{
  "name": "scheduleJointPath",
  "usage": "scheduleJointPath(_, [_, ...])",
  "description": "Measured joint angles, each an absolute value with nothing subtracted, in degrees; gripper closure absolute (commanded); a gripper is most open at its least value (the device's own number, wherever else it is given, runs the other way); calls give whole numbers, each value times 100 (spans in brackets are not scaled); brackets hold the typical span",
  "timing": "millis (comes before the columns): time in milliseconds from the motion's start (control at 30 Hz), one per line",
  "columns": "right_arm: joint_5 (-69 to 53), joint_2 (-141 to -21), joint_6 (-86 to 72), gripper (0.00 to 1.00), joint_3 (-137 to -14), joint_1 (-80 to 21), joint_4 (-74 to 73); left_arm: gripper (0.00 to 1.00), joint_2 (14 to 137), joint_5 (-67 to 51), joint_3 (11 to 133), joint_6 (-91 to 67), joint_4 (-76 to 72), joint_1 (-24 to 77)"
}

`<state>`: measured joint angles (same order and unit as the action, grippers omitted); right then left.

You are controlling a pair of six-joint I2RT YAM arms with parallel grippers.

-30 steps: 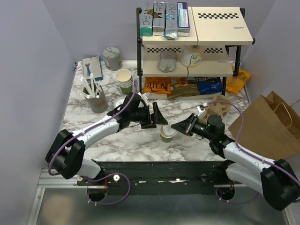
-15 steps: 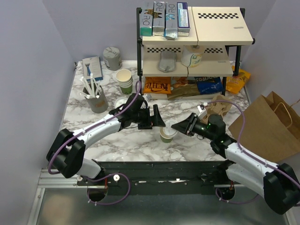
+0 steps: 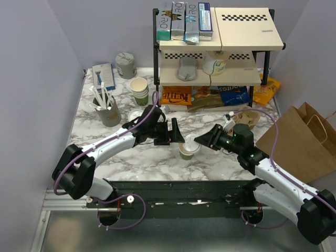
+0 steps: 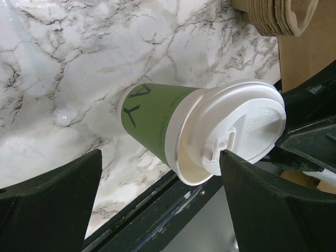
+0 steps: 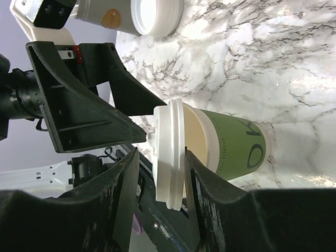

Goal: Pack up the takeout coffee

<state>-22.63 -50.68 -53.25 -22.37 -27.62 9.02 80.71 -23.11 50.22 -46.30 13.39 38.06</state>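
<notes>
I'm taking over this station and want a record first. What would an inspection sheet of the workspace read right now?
Surface: marble-pattern tabletop.
Job's things: takeout coffee upright, lid askew and not fitted on, between the two arms.
Clutter: stack of lidless cups; grey cup of white sticks; snack bags under the shelf rack.
Grippers: left gripper wide open, facing the cup; right gripper open, fingers either side of the lid.
Cables: purple cables loop along each arm, none across the cup.
Surroundings: brown paper bag at the table's right; plain walls.
</notes>
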Motion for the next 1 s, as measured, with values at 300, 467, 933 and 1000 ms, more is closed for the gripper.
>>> scheduleJointPath(300, [-2123, -5231, -5004, 52, -2504, -2762, 331, 1, 8071, -2320, 5022, -4665, 1293, 3868])
scheduleJointPath(467, [-2171, -5546, -4939, 51, -2526, -2762, 309, 1, 8071, -2383, 5022, -4755, 1166, 3948])
scheduleJointPath(933, [-2327, -5747, -4812, 48, -2523, -2794, 226, 11, 8110, -2403, 5022, -5006, 1007, 4139])
scheduleJointPath(1000, [-2351, -5798, -4812, 48, -2523, -2832, 233, 14, 8112, -2403, 5022, -5026, 1009, 4150])
